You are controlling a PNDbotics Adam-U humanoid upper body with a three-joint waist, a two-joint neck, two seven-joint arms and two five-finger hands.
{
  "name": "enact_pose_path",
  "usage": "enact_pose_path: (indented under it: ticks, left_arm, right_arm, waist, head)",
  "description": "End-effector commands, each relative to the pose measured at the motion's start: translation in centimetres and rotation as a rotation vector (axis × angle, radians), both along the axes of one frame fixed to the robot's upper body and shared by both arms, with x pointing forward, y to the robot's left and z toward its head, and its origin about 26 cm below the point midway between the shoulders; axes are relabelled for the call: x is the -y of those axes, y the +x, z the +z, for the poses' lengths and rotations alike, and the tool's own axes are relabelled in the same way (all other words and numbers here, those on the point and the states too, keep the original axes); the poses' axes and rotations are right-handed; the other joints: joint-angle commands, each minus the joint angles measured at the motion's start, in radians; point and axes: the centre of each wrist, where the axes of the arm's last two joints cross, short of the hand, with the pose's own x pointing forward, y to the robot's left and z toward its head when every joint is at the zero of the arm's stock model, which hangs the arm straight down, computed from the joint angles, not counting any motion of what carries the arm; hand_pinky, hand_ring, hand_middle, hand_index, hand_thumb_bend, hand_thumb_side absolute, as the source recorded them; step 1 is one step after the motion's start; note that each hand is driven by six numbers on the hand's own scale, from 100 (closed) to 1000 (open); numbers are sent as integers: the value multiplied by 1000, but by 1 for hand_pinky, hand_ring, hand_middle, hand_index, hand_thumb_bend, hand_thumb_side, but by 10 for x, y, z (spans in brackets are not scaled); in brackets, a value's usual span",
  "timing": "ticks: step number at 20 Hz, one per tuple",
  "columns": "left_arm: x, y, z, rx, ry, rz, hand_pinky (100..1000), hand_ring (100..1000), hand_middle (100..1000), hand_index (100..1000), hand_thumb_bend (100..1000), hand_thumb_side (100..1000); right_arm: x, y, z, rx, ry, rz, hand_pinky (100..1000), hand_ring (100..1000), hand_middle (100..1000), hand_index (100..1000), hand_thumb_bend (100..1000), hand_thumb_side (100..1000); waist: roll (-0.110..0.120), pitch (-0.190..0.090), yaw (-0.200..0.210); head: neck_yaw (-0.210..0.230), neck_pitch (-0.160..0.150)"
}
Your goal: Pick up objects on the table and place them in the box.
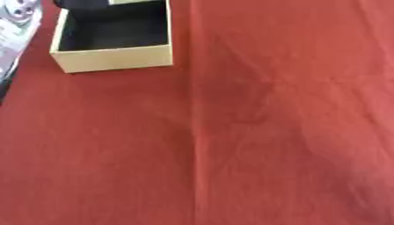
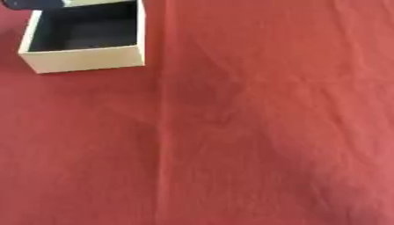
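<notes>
**Box at the far left, open side up, on red cloth**

Box [image 1: 115, 57]: pale cream walls, dark lining inside, set at the upper left of both eye views, top edge cut off by the frame. Open side up, near wall facing the camera, slightly askew to the frame. Inside, only dark lining visible; contents impossible to make out. Resting directly on the table [image 1: 269, 145], covered all over in a red cloth.

At the far rim of the box, a dark rounded shape [image 2: 31, 3], just touching or overlapping the upper corner; too little shown to say what, or whether part of an arm.

At the left edge of the left eye view, beside the box and apart from it, a silver and white patterned thing [image 1: 17, 26], partly cut off; part of a gripper. Below that, a thin dark strip along the same edge.

Cloth: one long straight crease [image 1: 192, 132] running from just right of the box down to the near edge, roughly dividing the view in two. Fainter wrinkles fanning across the right half, a soft shadowed patch near the middle.

Hands: neither left nor right clearly shown in either view, so no telling how far open the fingers are or whether anything is held.
</notes>
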Motion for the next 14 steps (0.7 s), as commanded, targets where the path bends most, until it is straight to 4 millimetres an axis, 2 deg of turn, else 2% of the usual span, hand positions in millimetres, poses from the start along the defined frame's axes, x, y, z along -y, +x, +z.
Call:
enact_pose_path:
  ticks: [1,8,14]
  left_arm:
    - [-7,15,9,58,-10,64,254,546,564,717,100,109]
    - [-12,62,-11,-1,-1,175,270,558,569,716,100,108]
    - [-13,74,-24,-34,27,118,277,562,570,717,100,107]
  right_arm:
    - [-2,-6,9,31,-8,15,935,891,831,920,100,910]
    - [-6,-6,11,31,-11,32,935,892,832,919,100,915]
    - [-5,-6,10,26,-7,30,936,892,831,920,100,918]
  waist:
    - [-4,-19,-5]
    - [-6,-15,-32]
    - [-4,-11,-39]
  head:
    - [12,-23]
    - [19,-50]
    - [9,-71]
